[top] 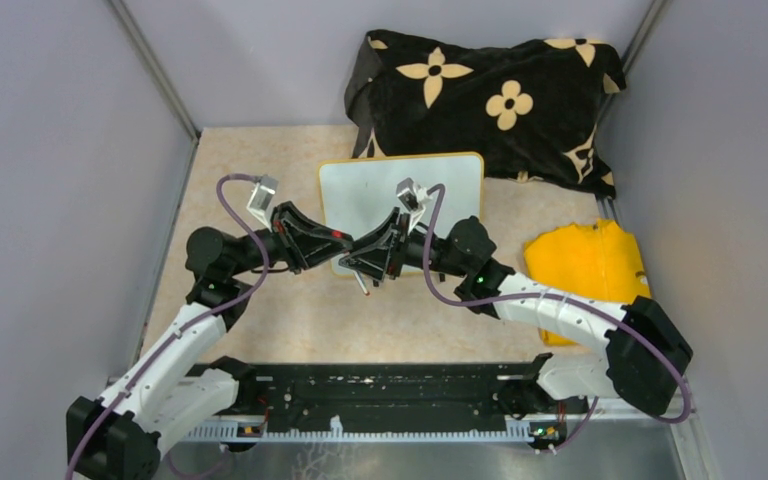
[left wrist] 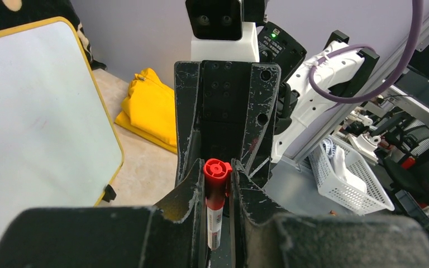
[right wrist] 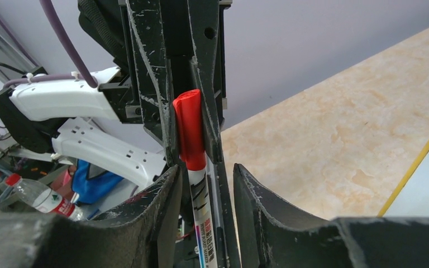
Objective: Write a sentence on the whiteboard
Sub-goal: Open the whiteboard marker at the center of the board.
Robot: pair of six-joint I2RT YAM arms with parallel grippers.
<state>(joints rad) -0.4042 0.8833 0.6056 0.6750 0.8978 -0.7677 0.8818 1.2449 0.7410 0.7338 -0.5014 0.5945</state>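
Here, holding one red-capped marker point(right wrist: 205, 223) with the left gripper in the air, over the near edge of the whiteboard point(top: 360, 190). Pinching the red cap point(right wrist: 189, 128) tightly between the fingers of the left gripper point(top: 345, 242). Closing the right gripper point(top: 352, 262) narrowly around the printed white barrel point(left wrist: 213, 229), with the barrel's free end pointing toward the arm bases. Sitting on the beige marbled table point(top: 260, 330), glossy white face upward, yellow-framed, just in front of the black flower-patterned cloth point(top: 490, 90) and partly hidden beneath both grippers. Showing one black clip foot point(left wrist: 109, 193) at a lower corner in the left wrist view. Sharing the table with a folded yellow cloth point(top: 585, 265), lying near the board's right side.
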